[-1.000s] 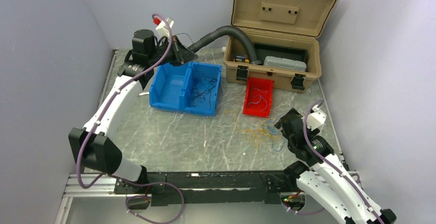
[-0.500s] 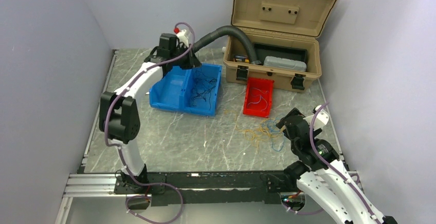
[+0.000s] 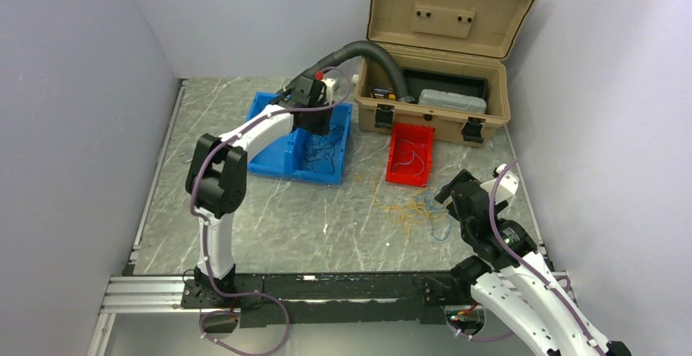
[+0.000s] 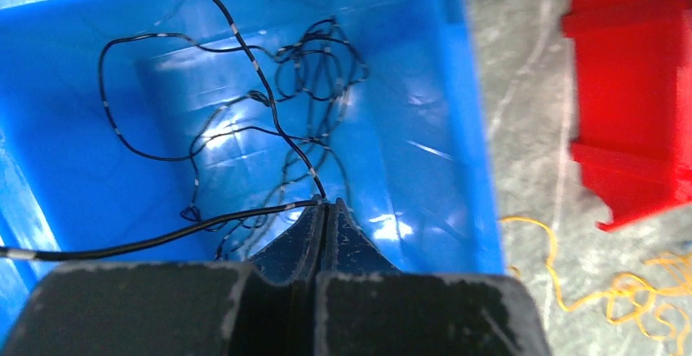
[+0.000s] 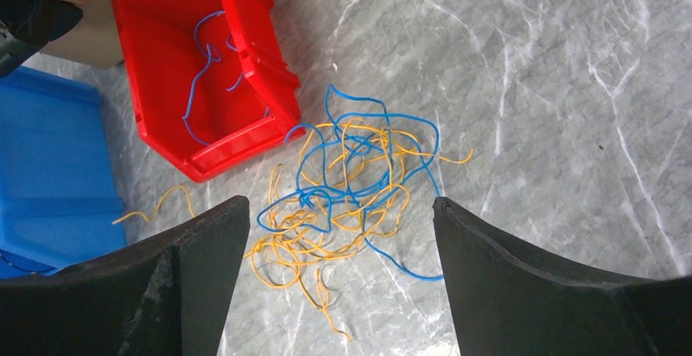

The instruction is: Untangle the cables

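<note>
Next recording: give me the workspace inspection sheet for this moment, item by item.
Surface: grey marbled table, with loose wires lying near the red bin.
Job's things: black wires in the right compartment of the blue bin; blue and yellow-orange tangle on the table; blue wire in the red bin.
Clutter: open tan case with a grey box inside; grey corrugated hose leading into it.
Tools: left tool shut on a black wire above the blue bin; right tool open over the tangle.
Cables: purple arm cables run along both arms.
Surroundings: plain walls on three sides; metal rail at the near edge.
</note>
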You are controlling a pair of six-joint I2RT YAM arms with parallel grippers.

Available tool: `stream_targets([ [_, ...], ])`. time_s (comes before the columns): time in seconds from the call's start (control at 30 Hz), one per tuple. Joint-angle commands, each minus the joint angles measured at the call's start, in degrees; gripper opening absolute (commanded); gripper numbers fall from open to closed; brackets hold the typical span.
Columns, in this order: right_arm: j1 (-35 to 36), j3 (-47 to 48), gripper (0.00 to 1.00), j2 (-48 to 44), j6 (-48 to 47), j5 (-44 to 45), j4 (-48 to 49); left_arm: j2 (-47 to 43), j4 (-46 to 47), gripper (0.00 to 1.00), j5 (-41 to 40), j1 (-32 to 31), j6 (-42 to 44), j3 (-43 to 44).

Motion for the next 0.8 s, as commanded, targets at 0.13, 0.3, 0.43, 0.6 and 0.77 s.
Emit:
stream_targets([
  [0.13,-0.17,0.67,0.88,3.50,1.75,-2.33,0.63,4.37,-3.04,0.00,-1.41,0.90,-0.76,0.91],
  [0.3,-0.21,0.66,0.88,6.88,2.64,-3.85,0.60,4.73,-2.70,0.00,0.25,-0.71,-1.93,-1.01],
  [0.43,-0.23,0.57,0.89,7.24,2.04,-4.37,1.73,3.46,-2.89,0.06,-0.40,-1.57,-1.97,-1.39],
  [0.6,-0.20,0.04,1.00,7.85,2.12,-4.75,2.03,-0.90,-4.21,0.34,-0.67,-1.97,-1.67,-0.57],
  [0.77,-0.29,-1.22,1.00,11.12,3.50,-6.72,2.62,-6.86,-5.07,0.45,0.04,-2.66,-2.17,-0.94],
])
